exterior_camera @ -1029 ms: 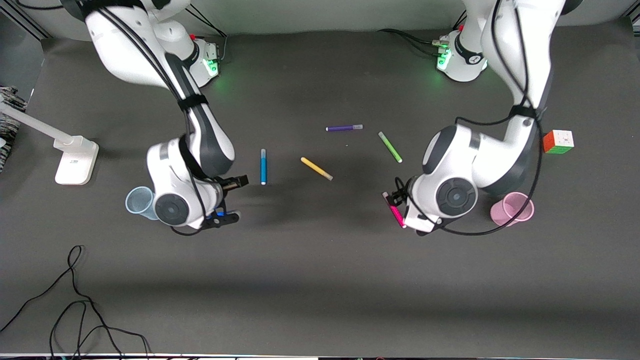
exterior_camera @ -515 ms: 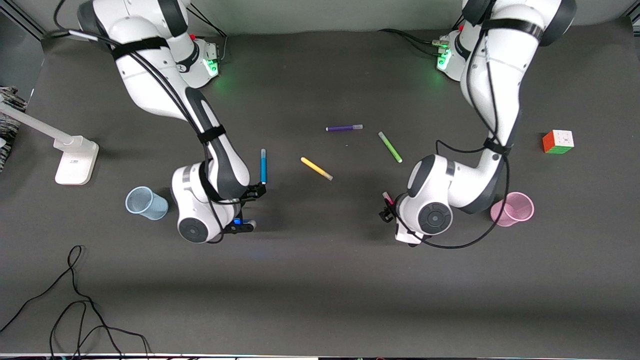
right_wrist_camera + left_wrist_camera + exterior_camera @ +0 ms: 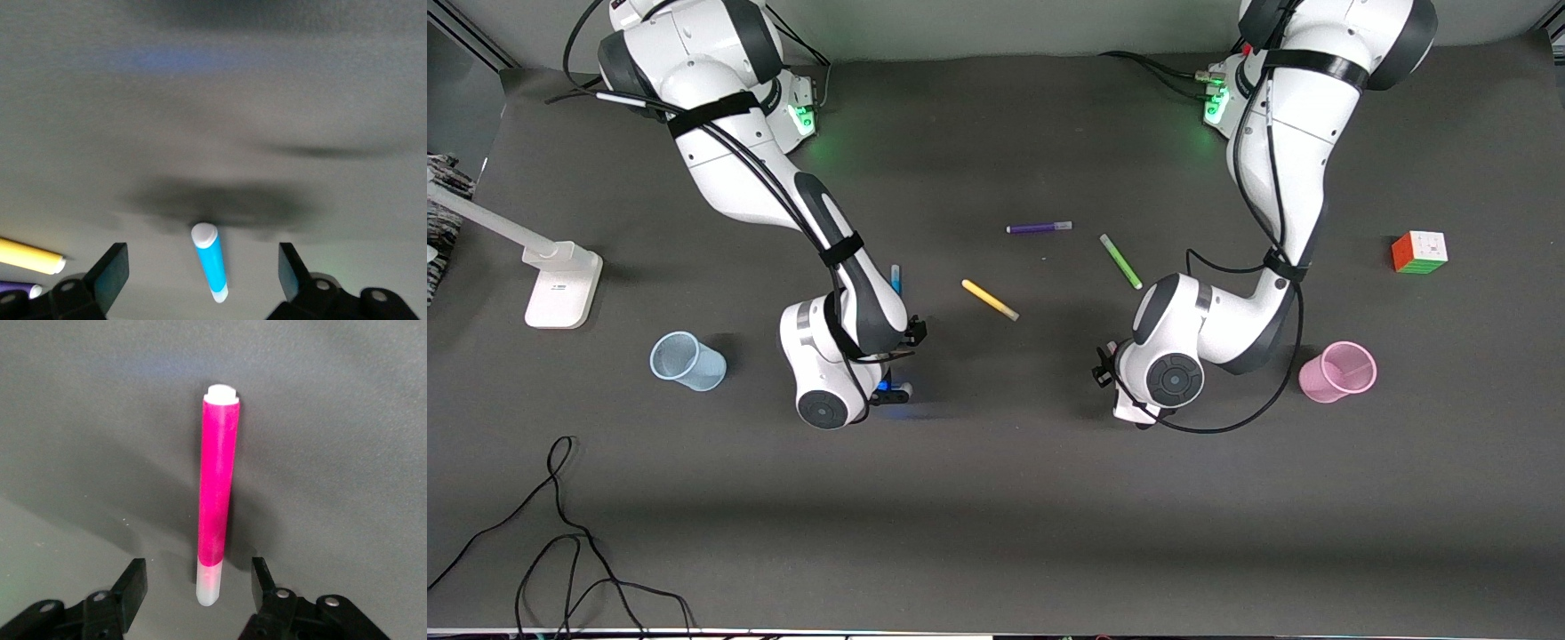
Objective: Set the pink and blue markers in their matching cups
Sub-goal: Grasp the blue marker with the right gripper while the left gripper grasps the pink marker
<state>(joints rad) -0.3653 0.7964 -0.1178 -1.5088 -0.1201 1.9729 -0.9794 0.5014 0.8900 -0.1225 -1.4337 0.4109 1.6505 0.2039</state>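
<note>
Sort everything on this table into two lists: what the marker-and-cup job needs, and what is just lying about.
Job:
- pink marker, between the left gripper's open fingers
- blue marker, between the right gripper's open fingers
- pale blue cup
- pale pink cup

Lying about:
- purple marker
- yellow marker
- green marker
- puzzle cube
- white lamp base
- black cable

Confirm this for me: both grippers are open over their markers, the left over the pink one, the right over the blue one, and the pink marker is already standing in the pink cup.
Not quite. The left wrist view shows the pink marker lying flat on the table between the open left gripper. The pink cup stands apart, toward the left arm's end. The rest holds: the open right gripper is over the blue marker.
</note>
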